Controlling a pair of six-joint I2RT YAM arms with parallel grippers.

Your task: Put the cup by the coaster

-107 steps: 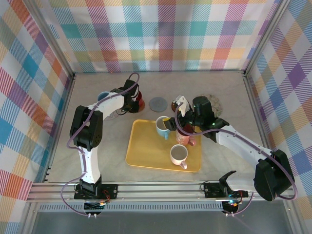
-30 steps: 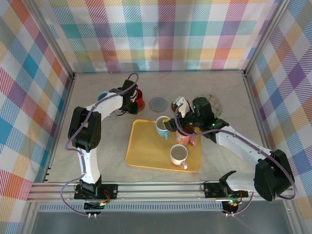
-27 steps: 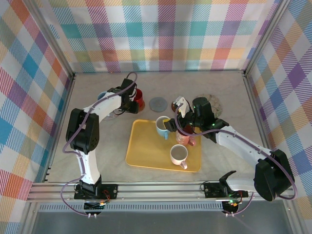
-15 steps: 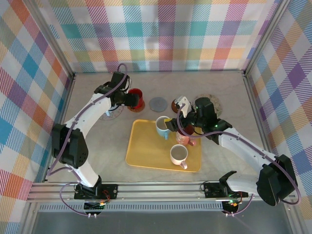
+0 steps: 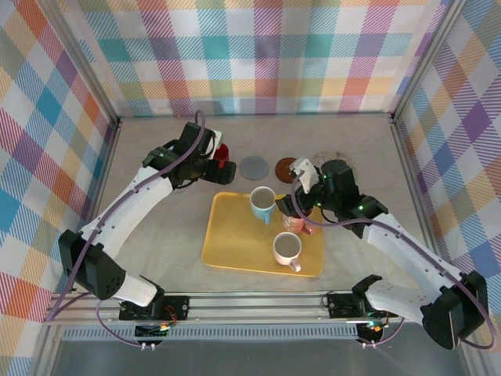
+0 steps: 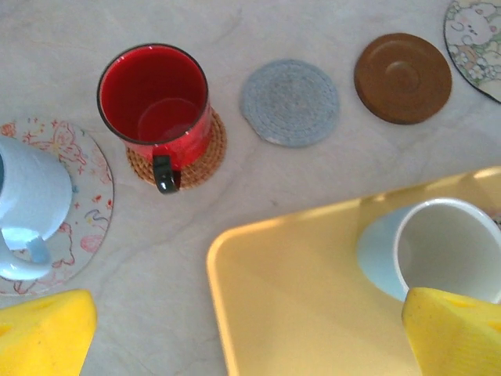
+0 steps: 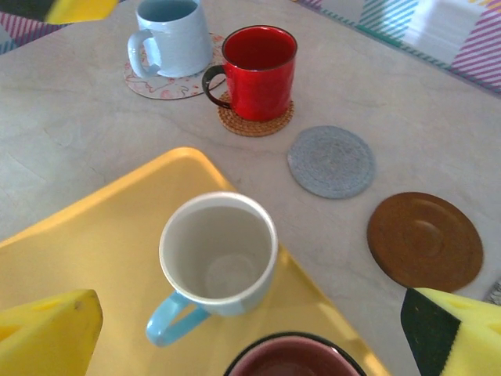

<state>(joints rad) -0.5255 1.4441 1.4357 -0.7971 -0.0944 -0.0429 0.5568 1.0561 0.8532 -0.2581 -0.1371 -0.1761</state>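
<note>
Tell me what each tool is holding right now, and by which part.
Nothing is held. The left tool and the right tool are both open and empty; the red cup sits free on its woven coaster.

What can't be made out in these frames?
- Top view: pink cup, mostly hidden under the right end effector.
- Right wrist view: the same cup, only its rim shows; the bottom edge cuts off the rest.
- Left wrist view: patterned coaster, cut by the top-right corner.
- Left wrist view: pale blue cup, cut by the left edge.

Bright, even light, soft shadows, sharp views; near yellow pincer tips blur.
</note>
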